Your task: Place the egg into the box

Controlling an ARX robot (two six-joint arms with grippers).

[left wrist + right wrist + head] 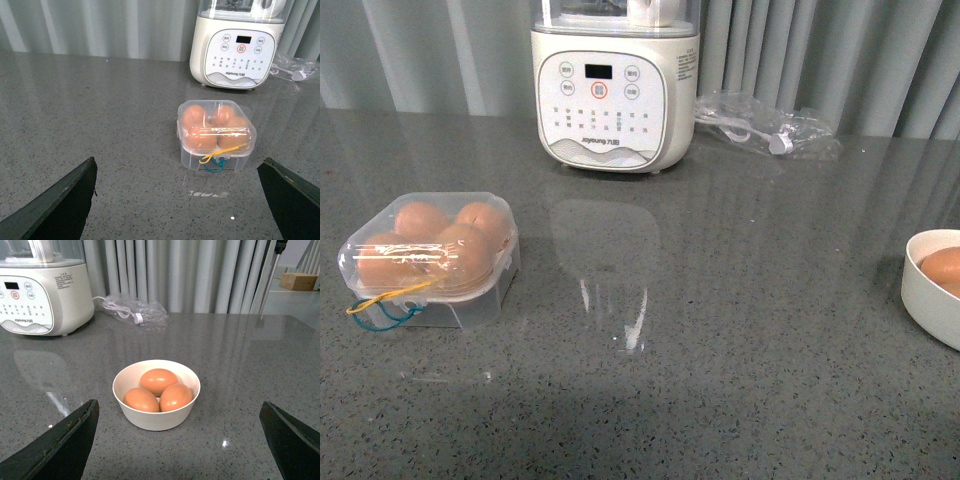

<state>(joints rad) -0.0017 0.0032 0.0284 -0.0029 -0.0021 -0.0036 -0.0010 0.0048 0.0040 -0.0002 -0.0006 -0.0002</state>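
The box is a small clear plastic case on the left of the grey table, its lid down over several brown eggs, with yellow and blue bands at its front. In the left wrist view the box lies ahead of my left gripper, which is open and empty and not touching it. Three brown eggs lie in a white bowl; the top egg rests on the other two. My right gripper is open short of the bowl, holding nothing. Neither arm shows in the front view.
A cream blender stands at the back centre of the table. Beside it to the right lies a clear plastic bag with a white cable. The bowl is cut off by the right edge. Grey curtains hang behind.
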